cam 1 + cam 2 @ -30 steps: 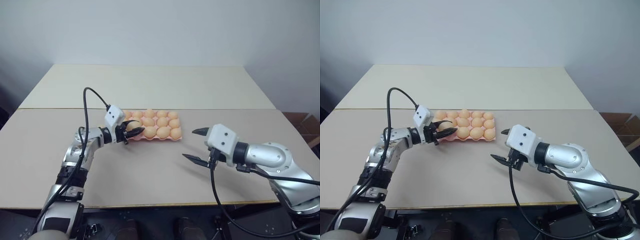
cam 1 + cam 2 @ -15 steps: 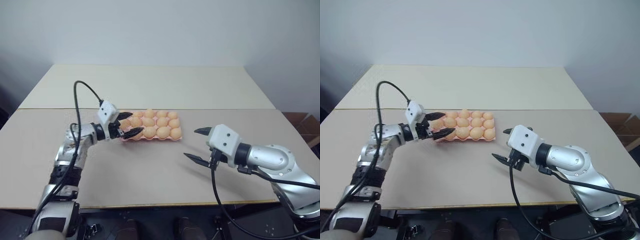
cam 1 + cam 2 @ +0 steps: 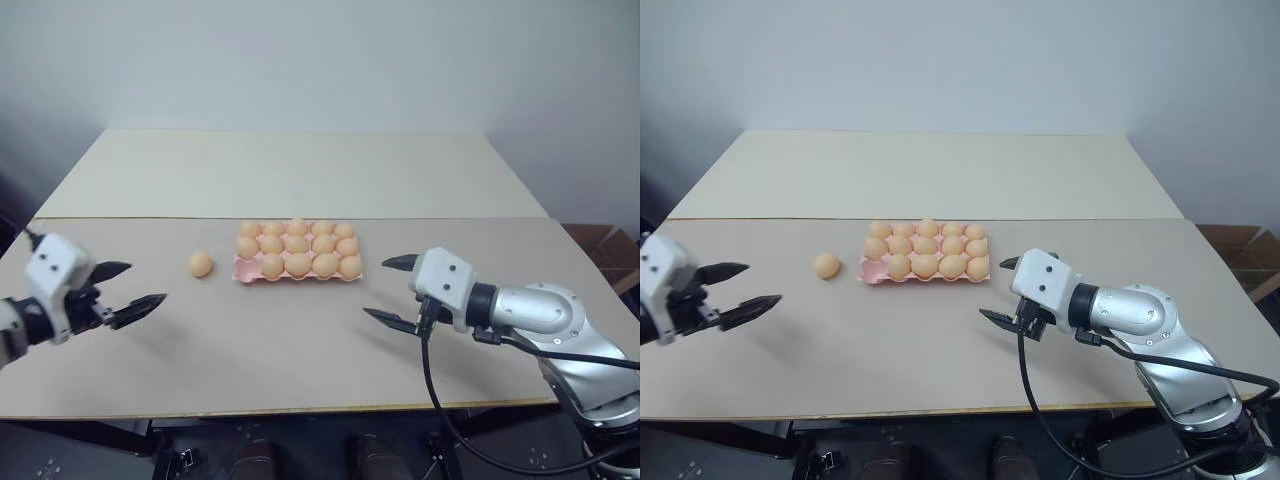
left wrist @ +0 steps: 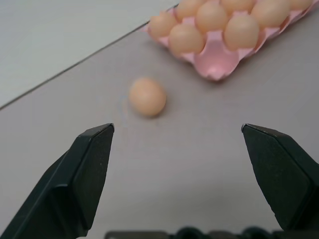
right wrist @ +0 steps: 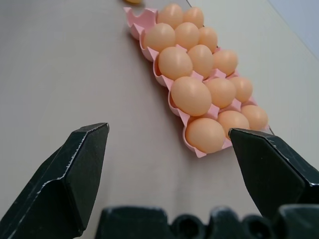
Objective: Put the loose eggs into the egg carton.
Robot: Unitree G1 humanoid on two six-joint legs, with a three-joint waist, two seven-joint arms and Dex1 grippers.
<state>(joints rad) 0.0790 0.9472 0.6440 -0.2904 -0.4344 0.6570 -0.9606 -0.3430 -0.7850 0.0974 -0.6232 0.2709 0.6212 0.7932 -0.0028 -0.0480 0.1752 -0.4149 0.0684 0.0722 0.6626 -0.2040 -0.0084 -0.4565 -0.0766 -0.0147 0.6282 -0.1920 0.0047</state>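
Resting on the table (image 3: 300,340), the carton (image 3: 243,268) holds fourteen eggs (image 3: 298,264), its near-left corner cup bare. One loose egg (image 3: 200,264) lies just beside the carton's left edge, apart from it and touching nothing else. The left gripper (image 3: 128,291) hangs well to the carton's left and nearer the table's front edge, fingers spread wide and holding nothing, while the right gripper (image 3: 392,291) hovers to the carton's near right, fingers likewise wide apart and holding nothing, pointing toward the carton.
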